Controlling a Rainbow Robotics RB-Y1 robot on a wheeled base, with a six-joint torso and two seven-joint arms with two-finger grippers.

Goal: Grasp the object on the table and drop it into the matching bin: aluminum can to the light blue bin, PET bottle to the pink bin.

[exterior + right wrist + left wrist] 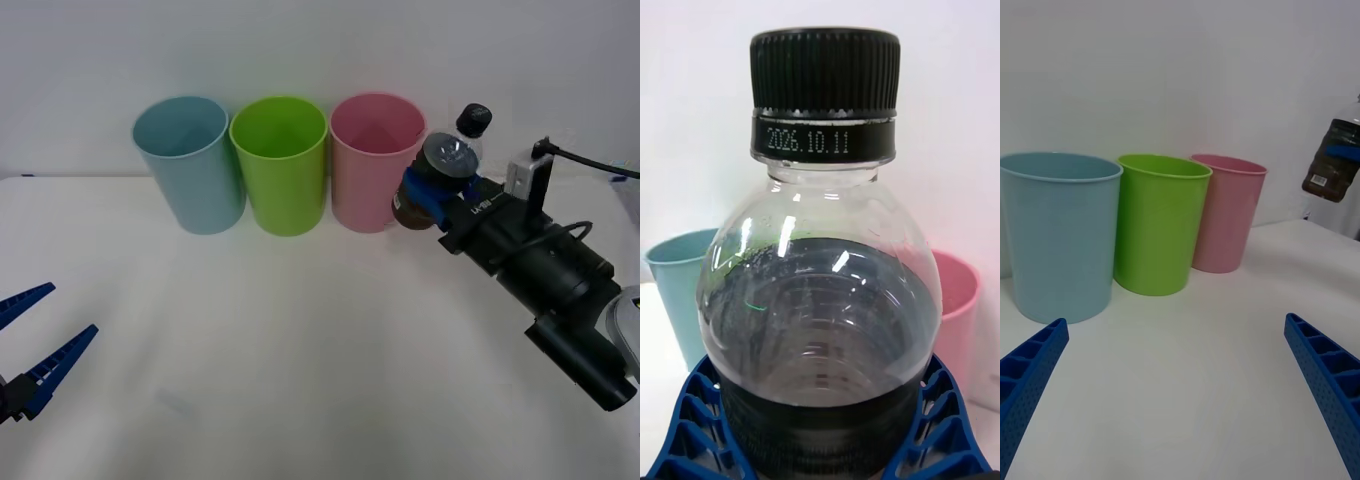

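Right wrist view shows date-stamped PET bottle point(820, 300) between blue fingers point(700, 420).

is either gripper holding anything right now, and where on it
The right gripper holds the PET bottle by its lower dark body, lifted off the table beside the pink bin. The left gripper is open and holds nothing.

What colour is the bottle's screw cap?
Black, with ribbed sides; the cap shows best in the right wrist view.

Wall: we see a plain white wall point(320, 50) behind everything.
Bench: we see a broad white bench point(300, 350), evenly lit.
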